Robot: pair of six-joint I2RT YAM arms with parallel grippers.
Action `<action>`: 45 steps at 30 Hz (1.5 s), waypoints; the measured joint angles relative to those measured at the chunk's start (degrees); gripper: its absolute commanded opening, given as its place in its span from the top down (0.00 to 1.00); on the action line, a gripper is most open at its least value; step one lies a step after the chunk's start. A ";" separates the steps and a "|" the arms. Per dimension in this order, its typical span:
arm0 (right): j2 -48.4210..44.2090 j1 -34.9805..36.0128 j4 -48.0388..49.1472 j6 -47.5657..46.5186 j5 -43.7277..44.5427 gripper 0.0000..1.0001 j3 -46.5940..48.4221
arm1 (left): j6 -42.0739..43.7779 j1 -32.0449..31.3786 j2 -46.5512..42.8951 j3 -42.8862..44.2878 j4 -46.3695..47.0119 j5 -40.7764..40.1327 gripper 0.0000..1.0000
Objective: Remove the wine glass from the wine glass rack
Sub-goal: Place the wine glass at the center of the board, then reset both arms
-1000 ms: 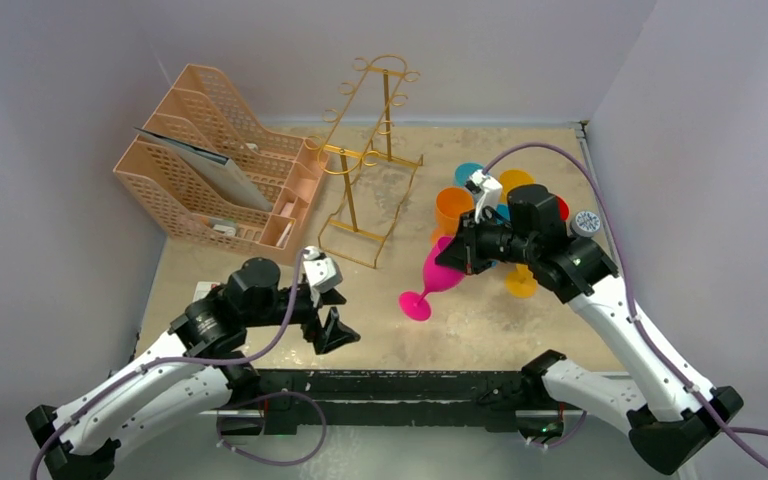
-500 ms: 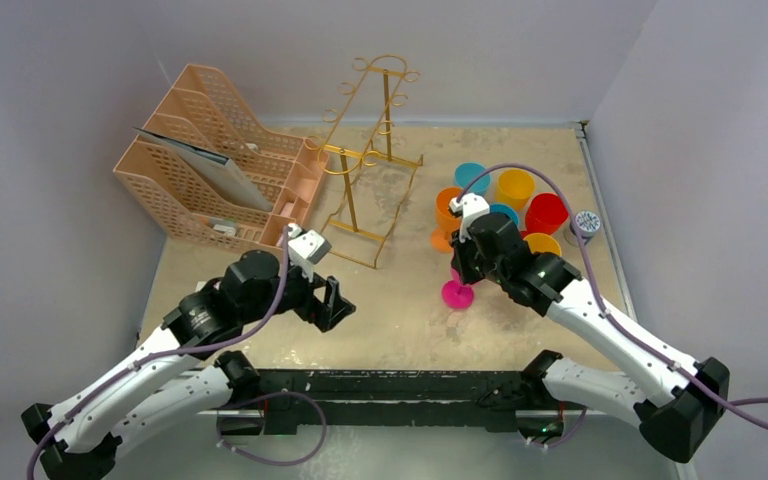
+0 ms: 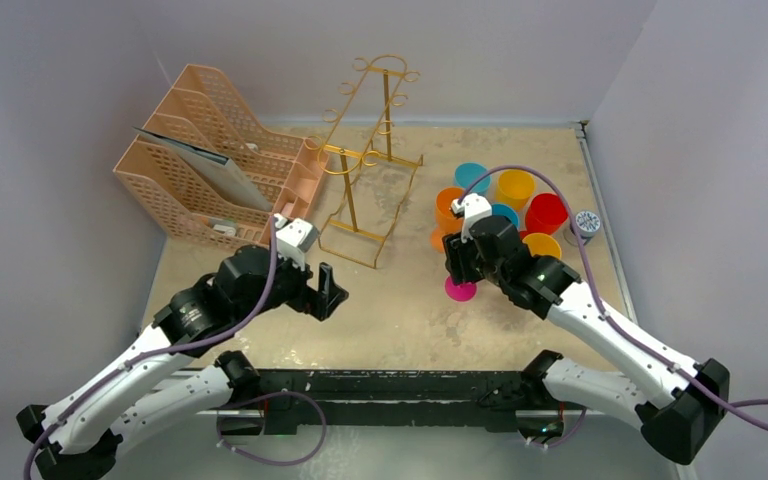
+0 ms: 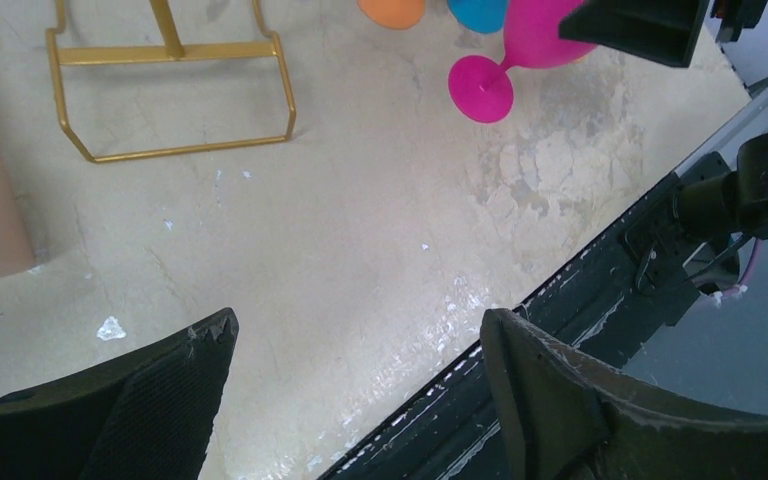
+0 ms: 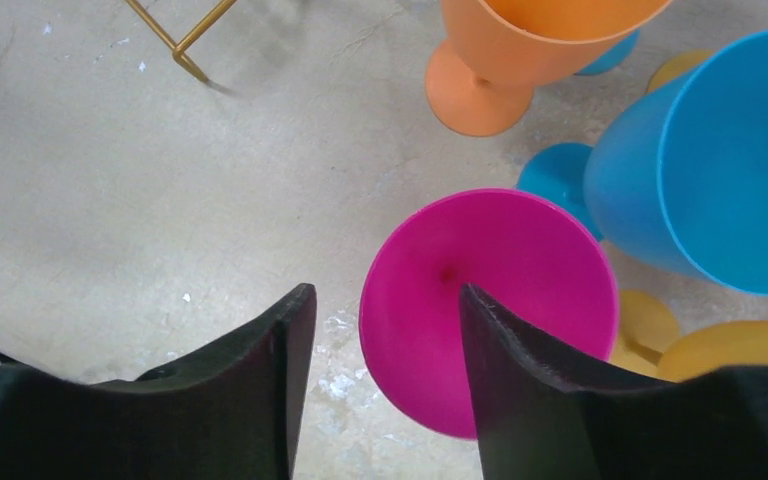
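Papers (image 3: 210, 168) lean inside the peach file holder (image 3: 160, 185) at the far left. Small things lie in its near end, too small for us to tell what they are. Just right of it stands the gold wine glass rack (image 3: 365, 165). The pink wine glass (image 5: 490, 300) is off the rack. It stands on the table (image 3: 400, 320) well to the right, beside an orange glass (image 5: 520, 50), a blue glass (image 5: 720, 160), a yellow glass (image 3: 513, 187) and a red glass (image 3: 545, 212). We can look right down to its pink bottom. The right gripper (image 5: 385, 300) is open, and the rim of the pink glass shows between its fingers. From the top, the arm hides the bowl and only the pink foot shows. The left gripper (image 4: 358, 325) is wide open over the table, holding nothing. Its camera cuts off all but the rack's base.
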 measured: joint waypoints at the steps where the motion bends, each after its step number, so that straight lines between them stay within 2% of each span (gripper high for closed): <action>1: -0.33 0.00 -0.72 0.00 -0.02 0.34 0.33 | -0.02 0.00 -0.07 0.70 -0.42 -0.46 0.10; 7: -3.72 0.00 -4.68 0.72 0.17 0.07 5.35 | 0.00 0.00 0.90 6.40 -3.06 -5.49 0.09; 9: -4.68 0.00 -6.34 1.03 1.27 0.02 7.80 | 0.22 0.00 1.51 9.03 -4.04 -7.69 0.09; 17: -3.41 -0.59 -11.58 0.39 10.84 0.01 15.41 | 5.31 0.00 4.59 18.91 -4.00 -16.98 0.07; 20: -1.44 -4.22 -12.98 0.31 10.47 0.01 17.94 | 9.25 0.02 8.50 23.39 -4.15 -20.48 0.06; 22: -0.35 -9.44 -13.99 0.57 8.15 0.01 19.67 | 12.28 0.57 12.70 27.21 -4.22 -21.46 0.06; 25: 0.57 -16.04 -15.39 0.96 5.86 0.01 21.88 | 15.89 6.32 18.51 31.95 -4.11 -18.03 0.05; 30: 1.99 -21.31 -18.43 0.94 3.02 0.01 26.64 | 17.31 31.56 24.55 37.90 -6.19 -3.85 0.00; 32: 2.56 -22.73 -19.63 0.92 2.32 0.01 28.65 | 17.27 37.13 25.40 39.85 -6.73 -1.68 0.00; 38: 4.00 -25.00 -22.60 0.90 0.55 0.01 32.74 | 15.67 38.75 21.79 41.22 -7.04 0.87 0.00; 45: 2.38 -25.07 -24.83 0.90 -0.39 0.01 32.79 | 13.25 38.75 15.85 41.22 -7.23 -2.05 0.00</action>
